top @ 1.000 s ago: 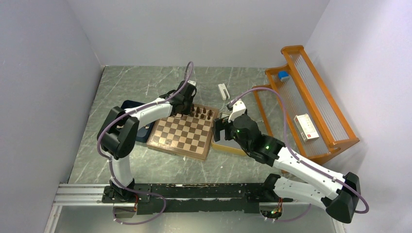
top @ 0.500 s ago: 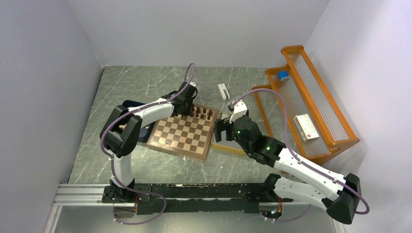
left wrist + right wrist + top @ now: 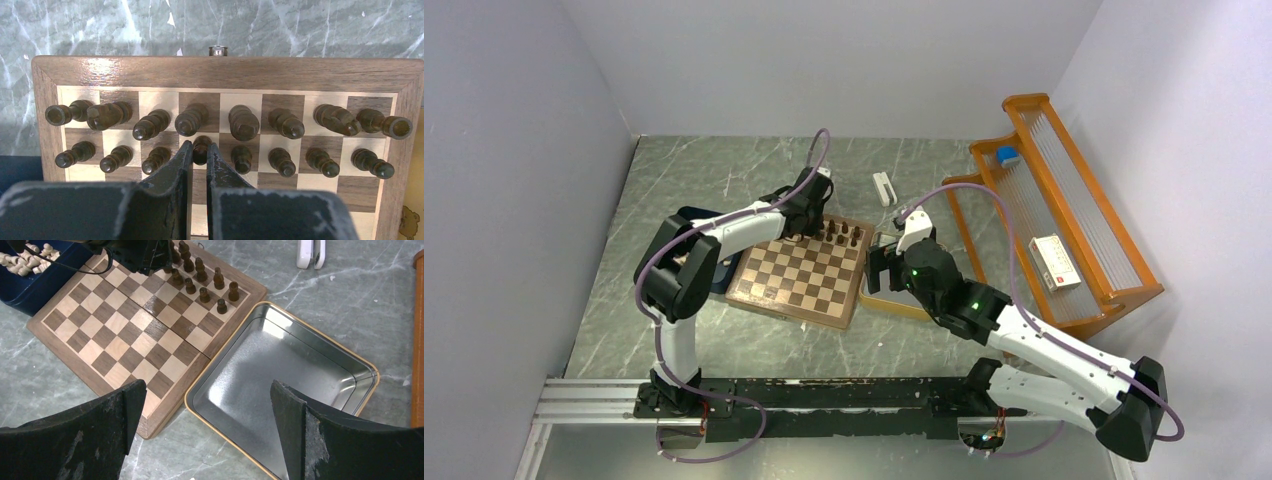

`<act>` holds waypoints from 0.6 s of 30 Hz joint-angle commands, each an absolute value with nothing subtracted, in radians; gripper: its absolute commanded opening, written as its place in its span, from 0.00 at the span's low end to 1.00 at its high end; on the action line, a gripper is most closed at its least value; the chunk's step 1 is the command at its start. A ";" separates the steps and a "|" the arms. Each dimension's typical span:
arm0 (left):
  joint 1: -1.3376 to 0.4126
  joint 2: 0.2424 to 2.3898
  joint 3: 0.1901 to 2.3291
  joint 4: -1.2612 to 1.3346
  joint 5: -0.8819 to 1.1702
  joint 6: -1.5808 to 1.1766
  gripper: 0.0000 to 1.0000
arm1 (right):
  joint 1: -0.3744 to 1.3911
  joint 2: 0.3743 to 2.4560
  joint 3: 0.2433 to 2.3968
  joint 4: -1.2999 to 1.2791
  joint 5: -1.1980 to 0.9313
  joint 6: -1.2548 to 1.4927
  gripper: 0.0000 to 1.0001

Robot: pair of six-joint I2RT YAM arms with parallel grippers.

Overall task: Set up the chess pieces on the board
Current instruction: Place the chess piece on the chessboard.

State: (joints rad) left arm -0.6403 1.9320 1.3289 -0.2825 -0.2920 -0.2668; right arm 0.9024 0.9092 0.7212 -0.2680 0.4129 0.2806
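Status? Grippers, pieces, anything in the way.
Left gripper shut on dark pawn, second row of board. Right gripper open, empty, above tin tray. Neighbouring pawns close on both sides.

No legible txt or labels

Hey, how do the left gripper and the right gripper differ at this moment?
The left gripper has its fingers pinched on a dark pawn; the right gripper has its fingers wide open, holding nothing. The left gripper is at the board's far rows among the dark pieces; the right gripper is above the tray beside the board. Both have black fingers.
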 commanded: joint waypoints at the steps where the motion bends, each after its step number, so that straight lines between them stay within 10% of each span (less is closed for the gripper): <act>1: -0.655 1.939 1.353 -0.294 -0.302 -0.257 0.09 | 0.900 0.910 0.710 -0.261 0.437 0.276 1.00; 18: -0.658 1.935 1.384 -0.356 -0.330 -0.252 0.11 | 0.900 0.918 0.715 -0.263 0.426 0.285 1.00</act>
State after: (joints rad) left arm -0.6464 1.9320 1.3460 -0.3325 -0.2966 -0.2649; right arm 0.9024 0.9180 0.7174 -0.2676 0.4152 0.2806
